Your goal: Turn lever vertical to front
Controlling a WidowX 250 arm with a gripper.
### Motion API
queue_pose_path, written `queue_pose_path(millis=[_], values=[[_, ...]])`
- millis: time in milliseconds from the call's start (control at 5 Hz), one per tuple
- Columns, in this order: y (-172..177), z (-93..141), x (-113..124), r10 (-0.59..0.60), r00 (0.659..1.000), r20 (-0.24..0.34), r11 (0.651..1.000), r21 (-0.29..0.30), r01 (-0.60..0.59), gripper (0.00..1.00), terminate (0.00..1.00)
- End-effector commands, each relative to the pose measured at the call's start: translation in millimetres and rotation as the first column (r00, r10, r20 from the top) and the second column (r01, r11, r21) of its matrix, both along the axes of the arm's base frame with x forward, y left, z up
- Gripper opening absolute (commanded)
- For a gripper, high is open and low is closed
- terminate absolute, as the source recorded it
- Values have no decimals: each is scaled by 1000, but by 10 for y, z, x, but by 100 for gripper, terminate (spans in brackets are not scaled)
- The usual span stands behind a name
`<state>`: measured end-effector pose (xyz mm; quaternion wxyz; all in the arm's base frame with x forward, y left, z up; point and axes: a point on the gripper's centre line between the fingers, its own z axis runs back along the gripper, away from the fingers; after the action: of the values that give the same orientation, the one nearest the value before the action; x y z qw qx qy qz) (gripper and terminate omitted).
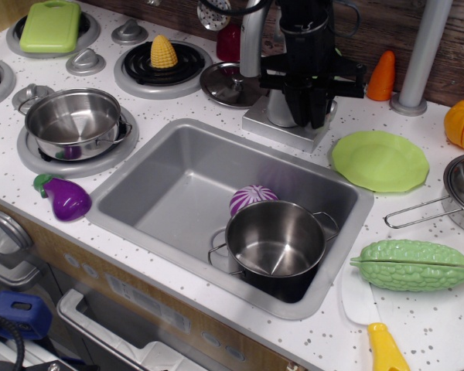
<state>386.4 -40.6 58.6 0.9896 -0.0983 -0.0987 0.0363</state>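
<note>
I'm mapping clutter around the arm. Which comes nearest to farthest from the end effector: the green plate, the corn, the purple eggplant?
From the end effector:
1. Green plate, just to its right on the counter.
2. Corn, on the burner to its left.
3. Purple eggplant, far left at the counter's front edge.
</note>
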Motion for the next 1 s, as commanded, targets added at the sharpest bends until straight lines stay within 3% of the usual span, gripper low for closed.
queue_pose_path(millis=[0,200,600,800], values=[[-122,-7,-1,-10,999,37,1000,10,10,0,0],[-112,142,-23,-23,1000,11,998,55,22,100,0],[-175,421,-281,23,999,-45,994,107,-19,100,0],[-203,453,-399,47,998,-41,988,147,-41,100,0]])
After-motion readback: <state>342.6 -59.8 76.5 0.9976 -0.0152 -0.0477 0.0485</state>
